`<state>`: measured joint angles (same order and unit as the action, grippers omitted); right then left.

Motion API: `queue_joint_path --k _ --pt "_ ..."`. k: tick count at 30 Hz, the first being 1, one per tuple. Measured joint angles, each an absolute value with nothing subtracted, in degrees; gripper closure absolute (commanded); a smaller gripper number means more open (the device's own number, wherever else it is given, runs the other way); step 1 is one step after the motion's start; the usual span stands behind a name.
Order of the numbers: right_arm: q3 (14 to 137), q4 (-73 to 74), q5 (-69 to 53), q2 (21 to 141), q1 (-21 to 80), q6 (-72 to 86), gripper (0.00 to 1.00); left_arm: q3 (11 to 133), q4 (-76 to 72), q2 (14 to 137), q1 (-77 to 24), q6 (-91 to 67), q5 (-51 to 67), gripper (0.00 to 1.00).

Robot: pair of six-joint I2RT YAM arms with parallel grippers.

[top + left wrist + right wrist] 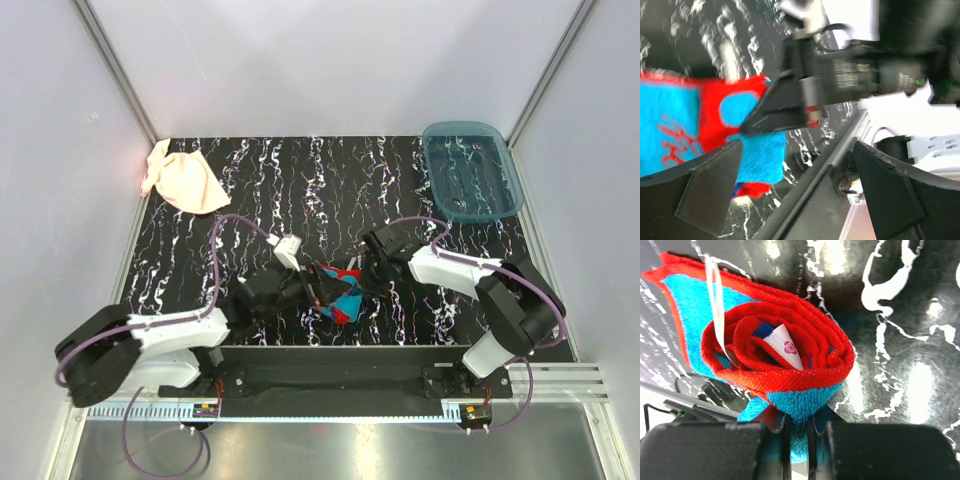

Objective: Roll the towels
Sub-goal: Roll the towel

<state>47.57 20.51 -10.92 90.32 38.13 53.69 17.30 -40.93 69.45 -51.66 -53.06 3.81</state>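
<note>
Nearest the lens in the right wrist view, the right gripper (799, 440) is clenched on a fold of the blue towel (805, 365), a tongue of blue terry squeezed between its two dark fingers. That towel is already wound into a loose red-edged spiral with a white label tucked in its core. Its open end faces this claw, so the roll's long axis seems to run roughly along the gripper's own line of reach. From above, the blue towel (340, 300) sits at about 6 o'clock on the black marbled table (300, 180), close to the near edge, with the right gripper (368, 268) at its 1 o'clock and the left gripper (305, 288) at its 9 o'clock. The left gripper (800, 185) is released, fingers spread wide with nothing between them, and the cloth lies off by one finger. I judge the peach towel (185, 180), crumpled at the table's 10 o'clock corner, to be nearer the left arm. A translucent blue tray (445, 132) rests at 1 o'clock.
</note>
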Motion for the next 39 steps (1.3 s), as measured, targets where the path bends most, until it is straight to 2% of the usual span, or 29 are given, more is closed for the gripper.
queue_joint_path --k 3,7,14,22,24,27,28,33,34,35,39 --pt "49.3 23.55 -10.5 91.39 38.13 53.17 0.96 24.97 -27.94 64.79 -59.72 -42.98 -6.13 0.01" --pt "51.16 26.61 -10.15 91.96 38.11 52.31 0.9 30.76 -19.11 65.98 -68.03 -32.88 -16.6 0.01" --pt "52.82 30.17 -10.13 92.07 37.8 51.37 0.86 38.52 -8.14 79.11 -82.59 -21.32 -34.37 0.01" --pt "53.12 30.79 -10.68 92.77 37.52 51.22 0.85 47.68 -2.37 91.57 -88.58 -16.12 -44.99 0.02" --pt "53.12 30.87 -10.9 92.77 37.43 51.2 0.85 50.41 -0.99 94.91 -89.01 -15.84 -46.52 0.1" --pt "53.12 31.14 -11.29 92.77 37.43 51.22 0.84 54.22 1.83 99.98 -89.27 -15.88 -48.71 0.18" --pt "53.12 31.24 -11.42 92.77 37.43 51.22 0.84 55.16 2.66 101.49 -89.3 -16.05 -49.36 0.27" --pt "53.12 31.4 -11.62 92.77 37.43 51.22 0.84 56.25 6.76 104.01 -89.19 -17.17 -51.99 0.34" --pt "53.12 31.42 -11.64 92.77 37.43 51.2 0.84 56.25 7.05 104.01 -89.08 -17.54 -52.38 0.39" --pt "53.12 31.42 -11.64 92.77 37.43 51.22 0.84 56.25 7.31 104.01 -88.86 -18.0 -52.47 0.49" --pt "53.12 31.44 -11.62 92.75 37.43 51.2 0.83 56.12 7.84 103.94 -87.35 -19.29 -52.27 0.66"
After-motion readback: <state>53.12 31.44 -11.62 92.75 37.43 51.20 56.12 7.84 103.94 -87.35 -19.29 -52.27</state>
